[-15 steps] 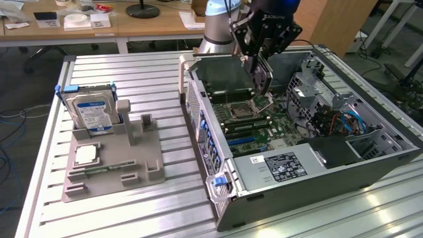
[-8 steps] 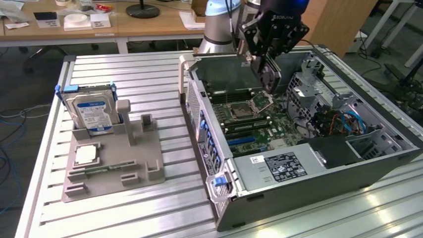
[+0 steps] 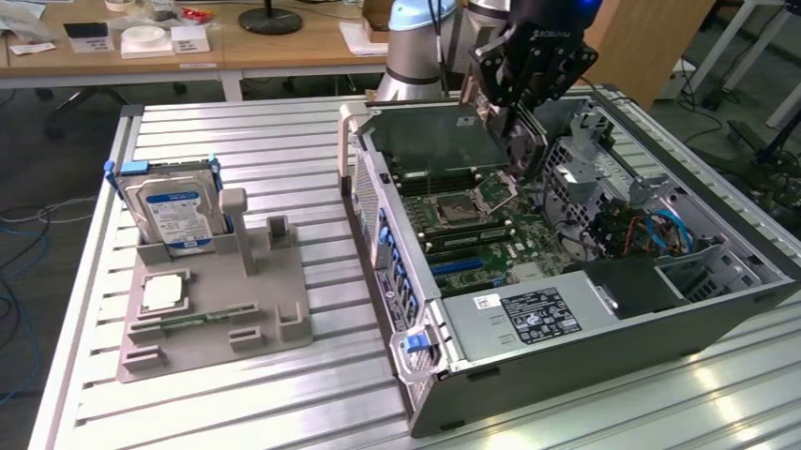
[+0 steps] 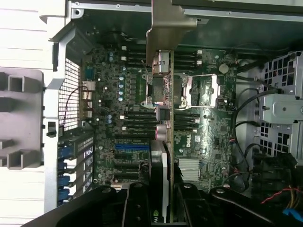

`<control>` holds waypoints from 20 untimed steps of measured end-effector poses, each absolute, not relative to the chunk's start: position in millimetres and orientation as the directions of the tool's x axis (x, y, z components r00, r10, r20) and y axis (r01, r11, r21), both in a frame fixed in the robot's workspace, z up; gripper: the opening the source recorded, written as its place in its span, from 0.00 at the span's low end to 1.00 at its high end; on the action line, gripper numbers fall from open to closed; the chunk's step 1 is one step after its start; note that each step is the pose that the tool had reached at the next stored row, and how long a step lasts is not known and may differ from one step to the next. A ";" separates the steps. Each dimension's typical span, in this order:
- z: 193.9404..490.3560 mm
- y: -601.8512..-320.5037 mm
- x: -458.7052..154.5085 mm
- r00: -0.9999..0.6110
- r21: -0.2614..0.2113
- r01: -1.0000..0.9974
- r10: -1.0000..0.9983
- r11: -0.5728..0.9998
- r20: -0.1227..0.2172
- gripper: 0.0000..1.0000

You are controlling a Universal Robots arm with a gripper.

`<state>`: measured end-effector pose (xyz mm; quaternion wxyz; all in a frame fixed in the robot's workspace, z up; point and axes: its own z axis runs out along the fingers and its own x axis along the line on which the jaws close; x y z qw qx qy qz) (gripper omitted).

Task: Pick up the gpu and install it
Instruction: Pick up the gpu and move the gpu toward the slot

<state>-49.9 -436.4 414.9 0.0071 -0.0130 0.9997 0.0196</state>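
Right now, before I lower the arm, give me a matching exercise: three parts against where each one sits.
Parts:
1. gpu
2. hard drive
3. processor chip

Places:
A. lying flat on the grey fixture
B. held over the motherboard
C. standing upright in the grey fixture

Pairs: 1-B, 2-C, 3-A.
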 end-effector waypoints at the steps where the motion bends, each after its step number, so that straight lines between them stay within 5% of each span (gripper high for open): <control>1: 414.5 -436.4 -47.9 -1.000 0.039 -0.028 -0.028 0.999 -0.015 0.28; 20: 411.1 -436.4 -24.2 -0.999 0.039 -0.050 -0.049 0.998 -0.015 0.28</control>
